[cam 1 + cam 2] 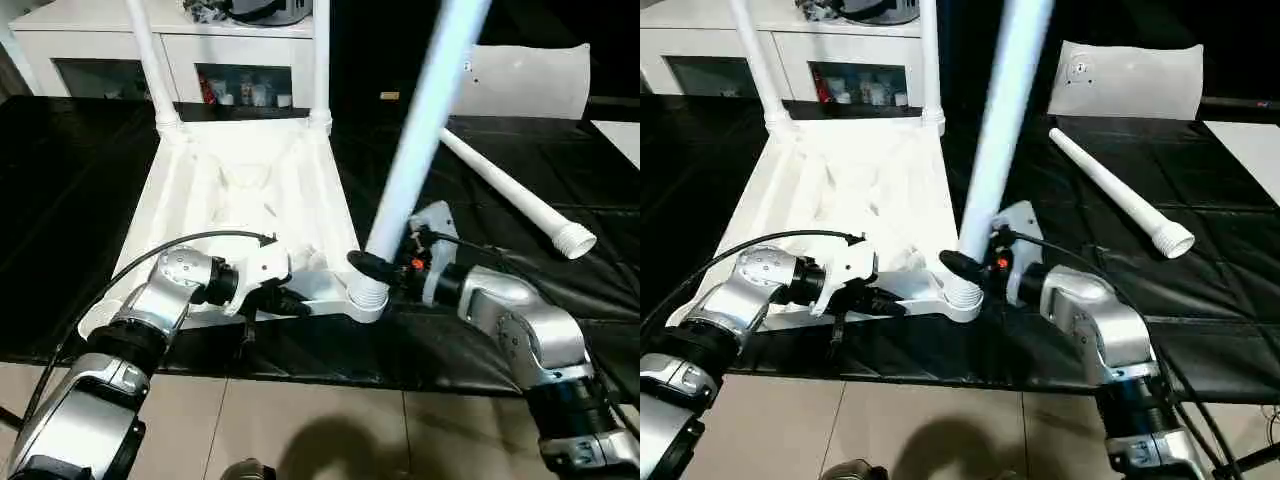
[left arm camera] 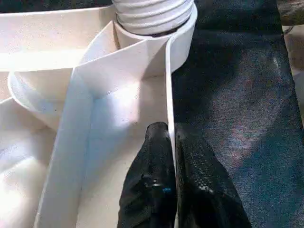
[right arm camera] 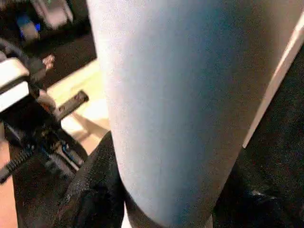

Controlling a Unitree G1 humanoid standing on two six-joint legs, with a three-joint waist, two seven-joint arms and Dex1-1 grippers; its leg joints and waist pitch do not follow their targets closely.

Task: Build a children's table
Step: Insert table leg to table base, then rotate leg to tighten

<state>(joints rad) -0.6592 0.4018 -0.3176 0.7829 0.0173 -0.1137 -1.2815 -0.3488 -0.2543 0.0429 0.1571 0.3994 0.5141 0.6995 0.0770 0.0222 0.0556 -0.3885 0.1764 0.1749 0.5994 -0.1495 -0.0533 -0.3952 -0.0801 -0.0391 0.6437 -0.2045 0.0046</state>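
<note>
The tabletop [image 1: 240, 190] lies upside down on the black mat [image 1: 60, 200] ahead of me, two legs [image 1: 152, 60] standing in its far sockets. My left gripper [image 2: 172, 142] is clenched on the near rim wall, one finger [image 2: 152, 156] on either side of it. Just right of it, my right gripper [image 1: 375, 268] grasps a third leg [image 1: 425, 110] low down, its ribbed end in the near right socket [image 1: 365, 300], leaning right. The fourth leg [image 1: 510, 190] lies on the mat beyond my right arm.

Head stereo pair downward over tabletop [image 1: 235, 190]; wrist cameras close along each arm's jaws.
</note>
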